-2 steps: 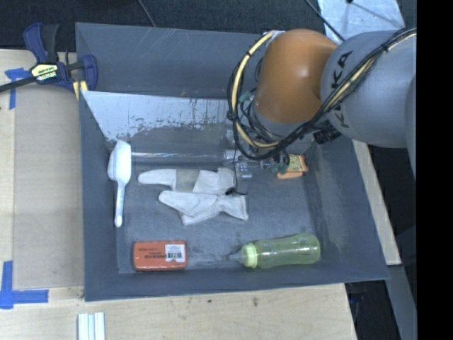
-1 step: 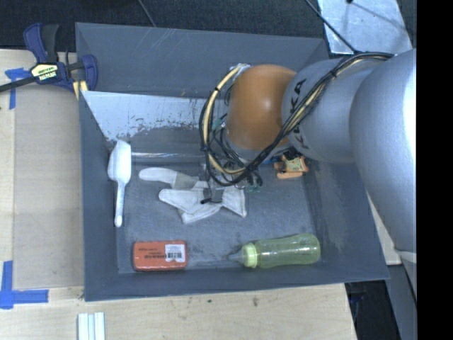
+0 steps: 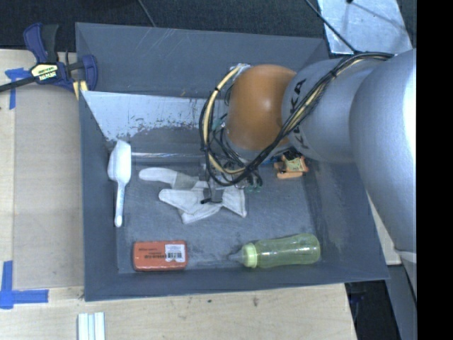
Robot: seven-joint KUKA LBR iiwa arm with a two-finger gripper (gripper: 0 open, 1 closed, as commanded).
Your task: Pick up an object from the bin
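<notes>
My gripper (image 3: pixel 211 192) is low in the middle of the bin, under the arm's orange cover, its dark tip down on a crumpled white cloth (image 3: pixel 187 200). The cloth lies spread on the bin floor, and part of it reaches left as a pale strip (image 3: pixel 157 175). A small orange and brown toy (image 3: pixel 291 166) sits just right of the gripper, partly hidden by the arm.
A white plastic spoon (image 3: pixel 119 172) lies along the left wall. A flat orange-red block with a white label (image 3: pixel 160 255) rests at the front left. A yellow-green bottle (image 3: pixel 282 251) lies on its side at the front right. The arm covers the bin's right rear.
</notes>
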